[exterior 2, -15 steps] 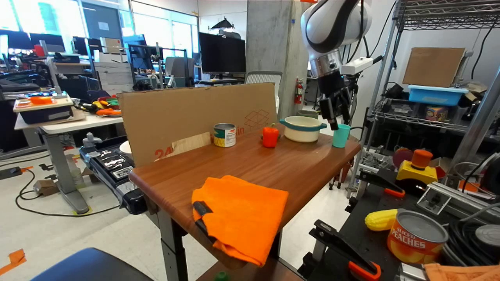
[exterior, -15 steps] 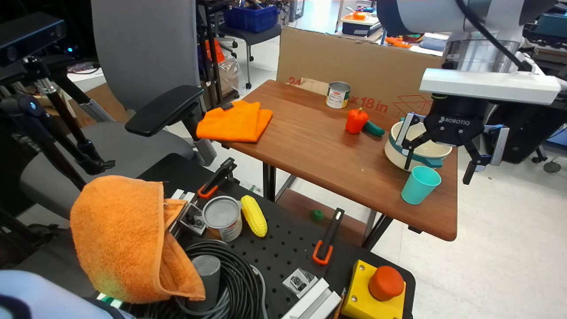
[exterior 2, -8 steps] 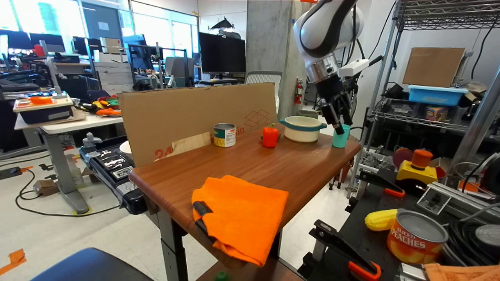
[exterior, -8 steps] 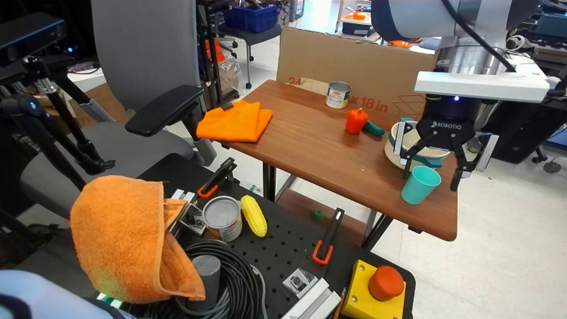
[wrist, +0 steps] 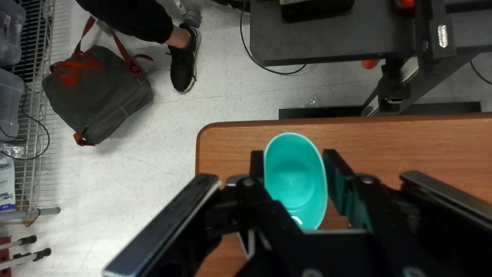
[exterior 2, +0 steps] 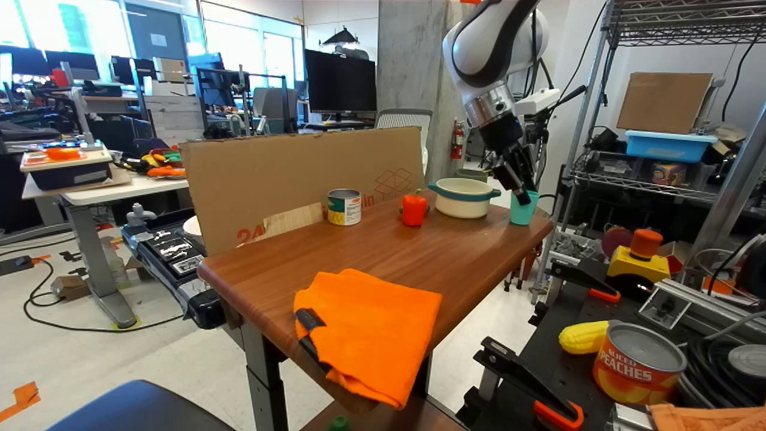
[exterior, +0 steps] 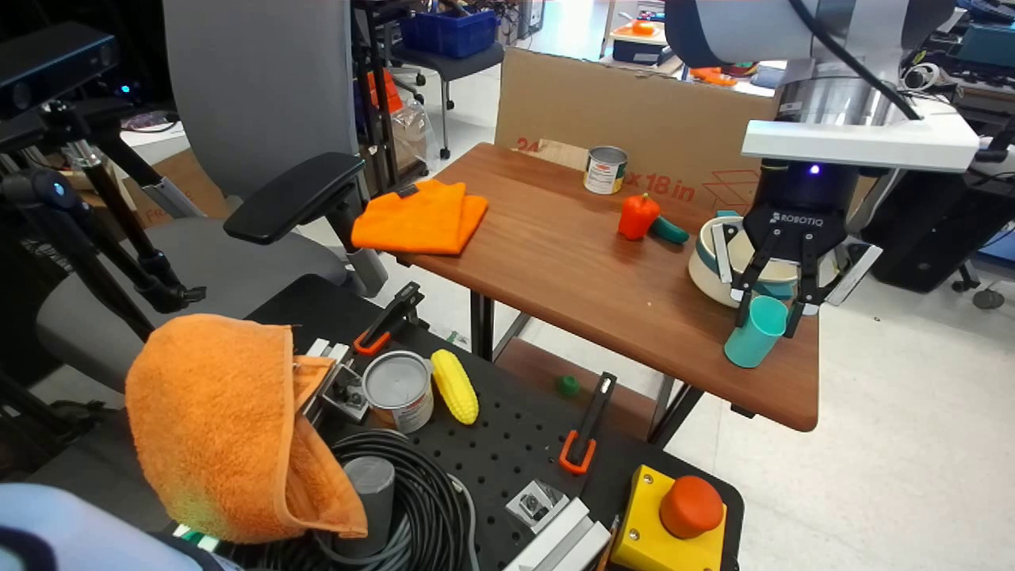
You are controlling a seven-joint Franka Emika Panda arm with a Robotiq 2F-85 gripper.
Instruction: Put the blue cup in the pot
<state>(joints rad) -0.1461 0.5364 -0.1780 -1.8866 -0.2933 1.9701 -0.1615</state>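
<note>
The blue cup [exterior: 748, 350] stands near the corner of the wooden table, in both exterior views. My gripper [exterior: 766, 326] is shut on it, one finger on each side of its upper part. From the wrist view the cup [wrist: 294, 184] looks squeezed to an oval, its inside bare, with the gripper [wrist: 295, 163] pressing both sides. Just behind the cup sits the pot [exterior 2: 461, 207], cream with a teal band and handles. In an exterior view the gripper partly covers the pot [exterior: 704, 274]; the wrist view does not show it.
A red pepper [exterior: 638, 217] and a green vegetable [exterior: 668, 231] lie left of the pot. Farther back is a tin can [exterior: 605, 170], before a cardboard sheet [exterior 2: 299, 173]. An orange cloth [exterior 2: 371, 335] covers the table's opposite end. The table edge [wrist: 246, 123] runs close beside the cup.
My gripper has moved over to the cup and its fingers have come together from wide apart onto the sides. The cup has shifted slightly and its rim has narrowed.
</note>
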